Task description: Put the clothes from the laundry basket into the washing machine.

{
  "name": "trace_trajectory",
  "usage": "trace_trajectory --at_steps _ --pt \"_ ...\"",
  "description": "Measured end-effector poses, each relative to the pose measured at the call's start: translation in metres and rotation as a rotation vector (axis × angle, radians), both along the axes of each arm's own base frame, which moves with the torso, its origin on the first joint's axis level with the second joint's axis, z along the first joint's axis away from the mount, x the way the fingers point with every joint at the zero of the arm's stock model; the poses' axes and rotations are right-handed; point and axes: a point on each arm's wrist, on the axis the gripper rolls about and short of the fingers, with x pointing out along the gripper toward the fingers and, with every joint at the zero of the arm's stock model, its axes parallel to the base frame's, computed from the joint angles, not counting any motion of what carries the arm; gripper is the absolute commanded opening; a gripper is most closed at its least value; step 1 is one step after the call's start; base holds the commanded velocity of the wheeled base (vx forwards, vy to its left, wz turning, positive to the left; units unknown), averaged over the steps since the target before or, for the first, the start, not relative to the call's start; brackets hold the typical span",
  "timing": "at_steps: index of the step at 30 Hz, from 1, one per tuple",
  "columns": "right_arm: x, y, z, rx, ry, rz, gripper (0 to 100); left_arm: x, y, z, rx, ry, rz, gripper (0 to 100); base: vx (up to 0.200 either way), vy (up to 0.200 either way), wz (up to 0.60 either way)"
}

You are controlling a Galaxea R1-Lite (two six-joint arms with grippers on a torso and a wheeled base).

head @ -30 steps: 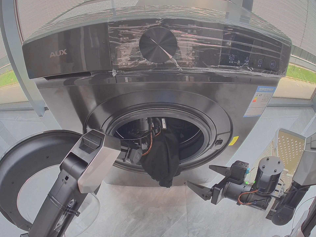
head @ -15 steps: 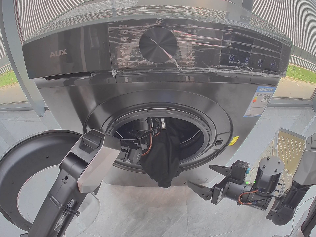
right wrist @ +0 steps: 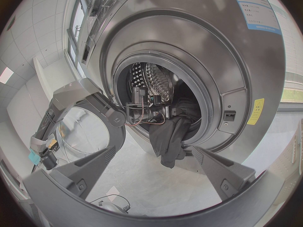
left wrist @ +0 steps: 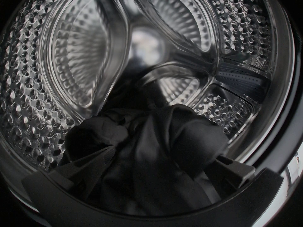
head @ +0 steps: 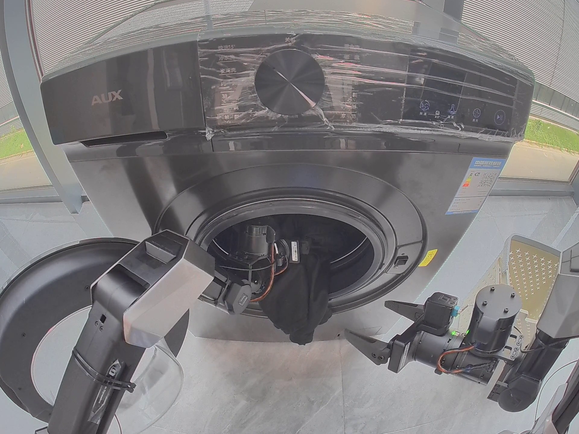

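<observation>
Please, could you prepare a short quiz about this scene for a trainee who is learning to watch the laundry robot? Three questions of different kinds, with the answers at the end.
1. True or false: the black garment lies wholly inside the drum.
2. Where is the left gripper? A. at the drum's mouth, fingers open; B. deep against the drum's back; C. over the laundry basket.
3. By the robot's own sides, on which side of the washing machine does the laundry basket stand?

Key
1. False: part of it hangs outside.
2. A.
3. The right.
</observation>
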Motion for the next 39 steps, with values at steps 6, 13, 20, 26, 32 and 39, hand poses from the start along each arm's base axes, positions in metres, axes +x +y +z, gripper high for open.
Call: trace_trajectory --at_steps 6,13,20,26,32,39 --pt "0.000 0.000 -0.001 -0.001 0.002 -0.001 100 -0.025 0.007 0.002 0.028 0.077 -0.072 100 0.000 0.000 0.00" --pt "-0.001 0.001 -0.002 -0.004 0.005 0.004 100 -0.052 0.007 0.003 0.037 0.138 -0.174 100 0.000 0.000 0.00" --pt "-0.001 0.002 -0.003 -0.009 0.011 0.007 100 -0.066 0.000 0.000 0.045 0.174 -0.238 100 0.000 0.000 0.00" --pt "-0.001 0.002 -0.004 -0.011 0.013 0.009 100 -0.069 -0.004 -0.007 0.063 0.187 -0.248 100 0.000 0.000 0.00" --pt "-0.001 0.003 -0.004 -0.011 0.012 0.011 100 -0.069 -0.004 -0.013 0.074 0.195 -0.242 0 0.000 0.000 0.00" --pt "-0.001 0.003 -0.004 -0.009 0.010 0.012 100 -0.064 -0.004 -0.016 0.078 0.186 -0.226 0 0.000 0.000 0.00"
